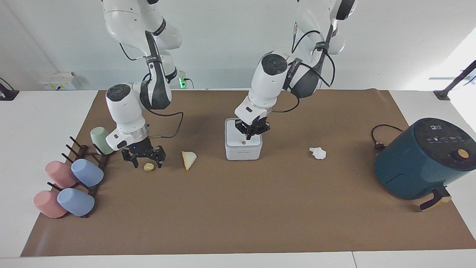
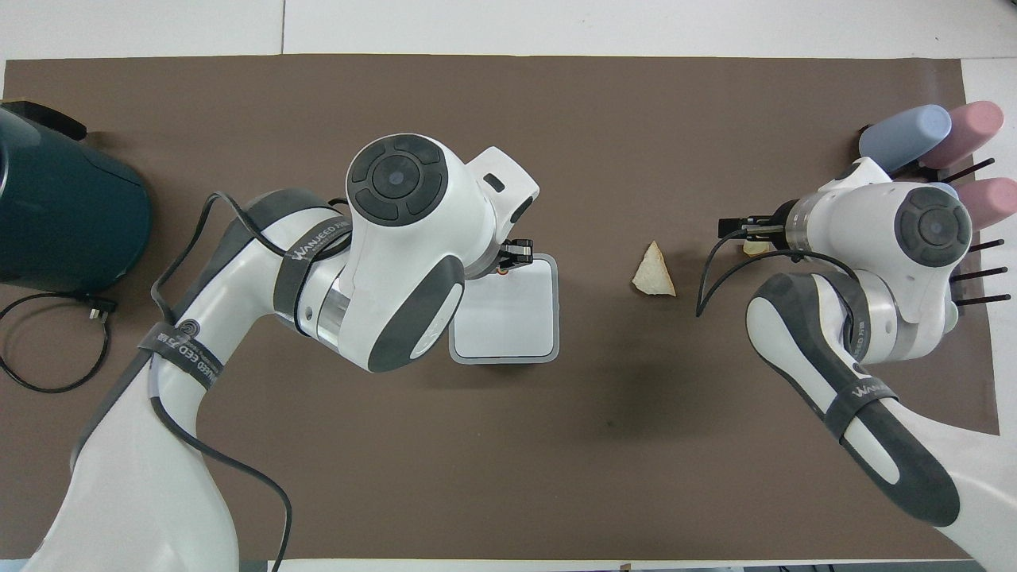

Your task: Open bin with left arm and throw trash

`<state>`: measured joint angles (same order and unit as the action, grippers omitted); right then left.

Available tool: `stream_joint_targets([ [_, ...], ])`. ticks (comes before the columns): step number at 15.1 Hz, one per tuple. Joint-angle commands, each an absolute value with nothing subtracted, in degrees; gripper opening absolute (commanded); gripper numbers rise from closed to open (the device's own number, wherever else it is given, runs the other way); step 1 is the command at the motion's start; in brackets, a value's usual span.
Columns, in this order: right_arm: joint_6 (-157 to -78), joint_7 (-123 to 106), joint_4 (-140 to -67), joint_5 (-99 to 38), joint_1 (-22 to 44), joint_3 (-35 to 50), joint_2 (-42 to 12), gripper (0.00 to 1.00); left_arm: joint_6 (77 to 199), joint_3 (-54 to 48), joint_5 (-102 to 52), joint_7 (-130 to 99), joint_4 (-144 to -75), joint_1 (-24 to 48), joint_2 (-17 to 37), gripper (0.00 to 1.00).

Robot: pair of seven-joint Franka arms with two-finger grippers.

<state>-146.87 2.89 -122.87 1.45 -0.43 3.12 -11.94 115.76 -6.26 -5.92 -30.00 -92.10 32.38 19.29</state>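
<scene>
The white bin (image 1: 243,150) (image 2: 516,326) stands mid-table with its lid down flat. My left gripper (image 1: 248,136) (image 2: 516,253) is shut, its tips low over the lid close to the orange button (image 1: 243,142). Toward the right arm's end lie two scraps of trash, a pale-yellow lump (image 1: 148,166) and a bread wedge (image 1: 189,159) (image 2: 654,272). My right gripper (image 1: 147,163) is open and low above the mat, just over the lump. A white tissue wad (image 1: 318,153) lies toward the left arm's end; the overhead view hides it under the left arm.
A dark-teal air fryer (image 1: 420,160) (image 2: 63,214) with its cord (image 1: 379,137) sits at the left arm's end. A dark rack with pastel cups (image 1: 74,178) and a green cup (image 1: 99,138) stand beside the right gripper. A brown mat (image 1: 238,208) covers the table.
</scene>
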Motion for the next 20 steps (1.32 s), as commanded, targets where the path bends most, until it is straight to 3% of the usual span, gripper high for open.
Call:
stream_joint_targets([
  [1,-147.92,-5.34,-125.94,0.97,-2.02,3.25,-10.37,1.00,118.12,-5.36,-5.36,-28.74,-93.25,33.92,19.77,0.00],
  [4,-148.70,-10.44,-128.14,1.05,-2.72,3.25,-9.85,1.00,118.56,-5.36,-5.36,-28.74,-93.25,33.92,20.39,0.00],
  [8,-156.44,-13.10,-131.39,1.05,-2.99,3.25,-9.93,0.99,119.79,-5.36,-5.27,-28.74,-93.25,33.93,21.00,0.00],
  [9,-156.45,-13.18,-131.40,1.05,-2.99,3.25,-9.93,0.71,119.88,-5.27,-5.27,-28.83,-93.34,33.93,21.01,0.00],
  [11,-155.92,-13.27,-131.40,1.05,-2.99,3.25,-9.84,0.01,119.97,-5.27,-5.27,-28.83,-93.78,34.36,21.09,0.00],
  [14,-155.39,-13.27,-131.13,1.05,-2.46,3.25,-9.58,0.00,119.97,-5.27,-4.40,-28.74,-94.13,34.45,21.01,0.00],
  [20,-147.59,-13.10,-129.29,1.05,-1.41,3.60,-3.70,0.00,122.86,-5.27,-1.94,-28.83,-97.90,35.95,20.83,0.00],
])
